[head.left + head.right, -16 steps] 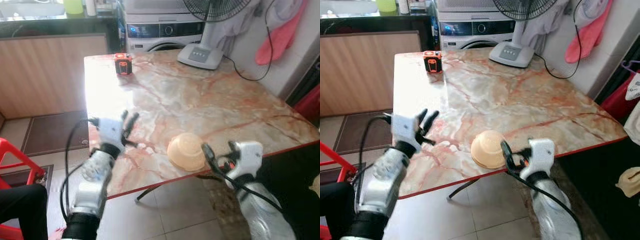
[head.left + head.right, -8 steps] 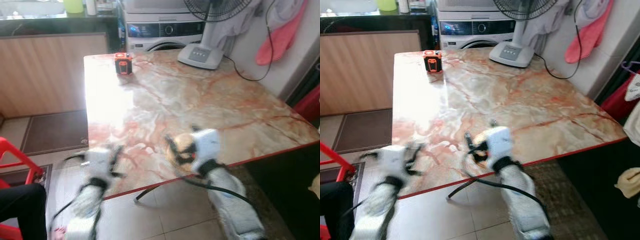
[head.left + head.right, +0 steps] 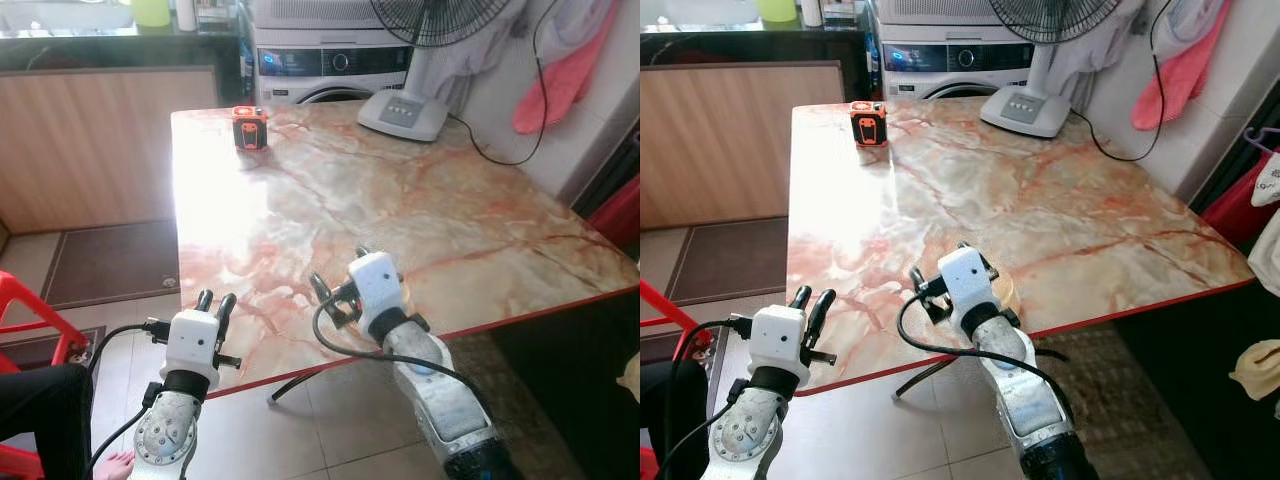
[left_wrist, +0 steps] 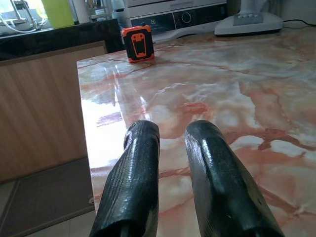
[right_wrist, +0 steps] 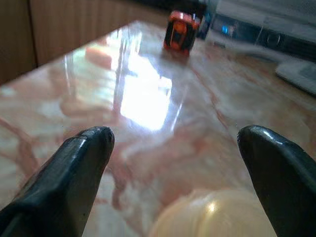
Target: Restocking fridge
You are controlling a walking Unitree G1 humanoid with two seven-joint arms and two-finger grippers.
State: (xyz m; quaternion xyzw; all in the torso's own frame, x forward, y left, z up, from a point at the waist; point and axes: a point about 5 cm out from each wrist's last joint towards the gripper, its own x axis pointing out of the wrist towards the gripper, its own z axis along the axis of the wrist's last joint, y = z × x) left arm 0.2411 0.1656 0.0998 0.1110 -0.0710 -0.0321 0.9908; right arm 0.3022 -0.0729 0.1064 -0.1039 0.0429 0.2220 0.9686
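Note:
A pale yellow bowl [image 5: 212, 212] lies near the front edge of the marble table [image 3: 430, 190]. From the head, only a sliver of the bowl [image 3: 1006, 290] shows behind my right wrist. My right gripper [image 3: 937, 262] hovers over the bowl with its fingers [image 5: 79, 163] spread wide and nothing between them. My left gripper [image 3: 215, 302] is held at the table's front left corner, pointing across the top. Its fingers [image 4: 140, 163] stand nearly together with a thin gap and hold nothing.
An orange and black device [image 3: 249, 127] stands at the table's far left. A fan base [image 3: 405, 110] sits at the far side, its cord trailing right. A washing machine [image 3: 330, 60] stands behind. A red chair [image 3: 25, 320] and a person's dark leg [image 3: 40, 400] are at my left.
My right gripper swung from beyond the table's front edge to over the bowl, which it now hides. My left arm dropped to the table's corner.

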